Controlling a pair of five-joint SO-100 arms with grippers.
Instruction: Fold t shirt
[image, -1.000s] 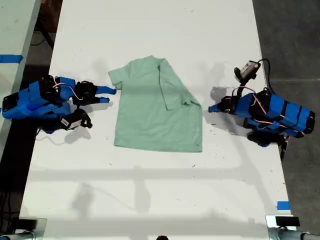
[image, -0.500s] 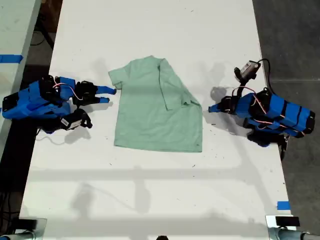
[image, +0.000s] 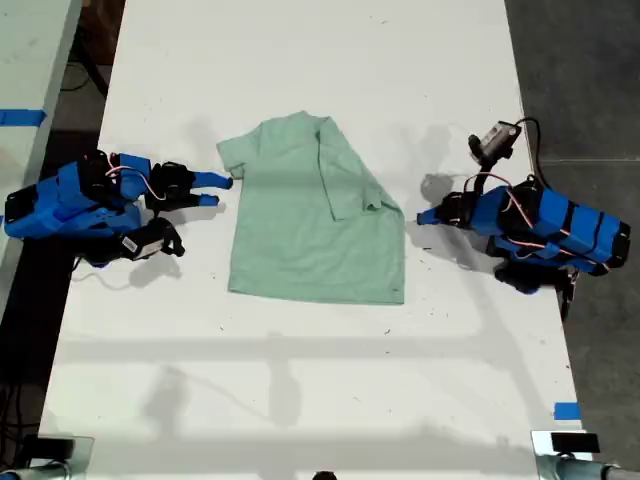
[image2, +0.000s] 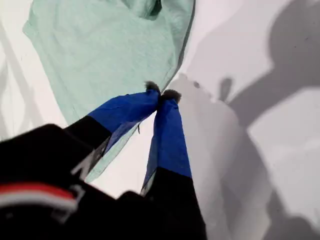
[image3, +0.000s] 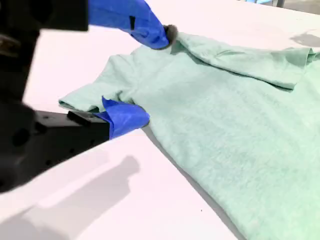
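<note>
The pale mint-green cloth t shirt (image: 315, 212) lies mid-frame in the exterior view on the white table (image: 300, 400), one sleeve folded inward. My first gripper (image2: 161, 94), tips pressed together, holds nothing. My second gripper (image3: 145, 75) gapes across the sleeve edge.

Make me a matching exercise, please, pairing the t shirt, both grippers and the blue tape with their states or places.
1. t shirt
2. my first gripper
3. my second gripper
4. blue tape

A. jaws open at a sleeve
B. near the exterior view's lower right corner
C. one sleeve folded over the body
D. jaws shut, beside the cloth's edge

Pairs: 1-C, 2-D, 3-A, 4-B
</note>
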